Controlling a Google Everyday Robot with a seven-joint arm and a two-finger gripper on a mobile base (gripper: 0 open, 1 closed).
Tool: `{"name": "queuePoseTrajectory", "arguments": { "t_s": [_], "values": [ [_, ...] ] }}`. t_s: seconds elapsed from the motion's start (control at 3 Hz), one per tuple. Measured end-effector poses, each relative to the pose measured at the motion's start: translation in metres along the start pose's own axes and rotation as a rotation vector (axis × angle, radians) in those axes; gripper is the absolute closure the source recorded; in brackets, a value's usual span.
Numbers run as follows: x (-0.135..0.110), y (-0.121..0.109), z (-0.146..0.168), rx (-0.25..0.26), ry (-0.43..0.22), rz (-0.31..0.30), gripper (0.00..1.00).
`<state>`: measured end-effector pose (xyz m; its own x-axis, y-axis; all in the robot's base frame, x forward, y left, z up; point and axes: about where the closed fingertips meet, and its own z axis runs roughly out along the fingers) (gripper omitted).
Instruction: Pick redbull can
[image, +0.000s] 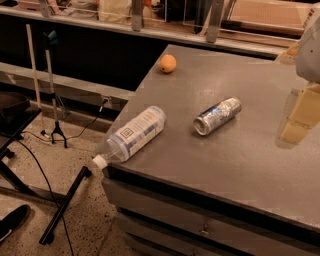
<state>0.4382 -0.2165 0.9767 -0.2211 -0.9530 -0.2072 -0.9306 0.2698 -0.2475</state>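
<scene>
On the grey table (240, 165), a plastic bottle (132, 134) lies left of the redbull can (217, 116), and an orange (167, 63) sits behind it. The can lies on its side, its long axis running near-left to far-right. The gripper (300, 117) hangs right of the can, well apart; it is open.

Hand (297, 122) observed at far right edge of view, held aloft, pointing downward. Arm (311, 50) largely cut off by the frame.
</scene>
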Motion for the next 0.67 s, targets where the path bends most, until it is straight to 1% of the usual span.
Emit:
{"name": "queuePoseTrajectory", "arguments": {
  "t_s": [0.33,0.67],
  "values": [
    [0.0,0.0,0.0,0.0,0.0,0.0,0.0],
    [-0.0039,-0.0012,0.0034,0.013,0.011,-0.028,0.0]
  ]
}}
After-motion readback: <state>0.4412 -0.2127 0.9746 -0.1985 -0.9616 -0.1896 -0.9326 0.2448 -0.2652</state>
